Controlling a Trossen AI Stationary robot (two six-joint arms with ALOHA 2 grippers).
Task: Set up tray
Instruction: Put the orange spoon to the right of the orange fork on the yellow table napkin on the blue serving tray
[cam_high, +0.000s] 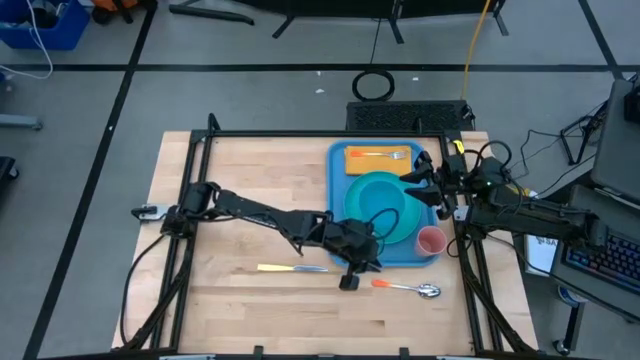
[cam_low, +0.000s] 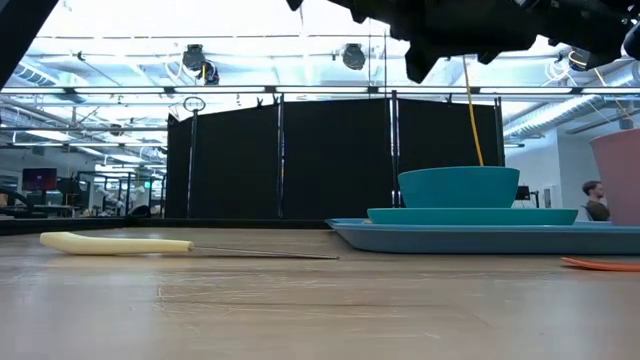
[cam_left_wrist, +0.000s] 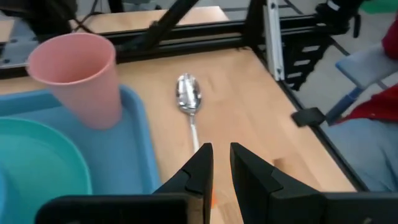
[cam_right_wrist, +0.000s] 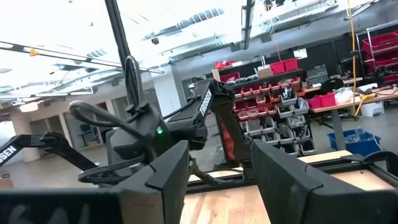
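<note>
High view: the blue tray (cam_high: 338, 165) lies on the wooden table (cam_high: 230, 190) at about two o'clock from its centre. On it sit a turquoise plate (cam_high: 395, 222) with a turquoise bowl (cam_high: 378, 197), a yellow-orange napkin (cam_high: 380, 160) carrying an orange fork (cam_high: 378, 154) at the twelve o'clock end, and a pink cup (cam_high: 431, 241) in the four o'clock corner. The left gripper (cam_high: 352, 278) hangs just off the tray's six o'clock rim. A spoon (cam_high: 408, 288) with an orange handle lies at its three o'clock, a yellow-handled knife (cam_high: 290, 268) at its nine o'clock. The right gripper (cam_high: 432, 185) waits at the tray's three o'clock edge.

Low view: the tray (cam_low: 480, 238) rests flat at three o'clock, plate (cam_low: 470, 215) and bowl (cam_low: 458, 187) stacked on it, knife (cam_low: 115, 243) at nine o'clock.

Left wrist view: the left gripper (cam_left_wrist: 221, 157) has its jaws narrowly parted, gripping nothing, over the spoon's (cam_left_wrist: 188, 99) handle; the tray (cam_left_wrist: 138, 140) lies just beside them.

Right wrist view: the right gripper (cam_right_wrist: 219, 163) has jaws partly open and empty.
</note>
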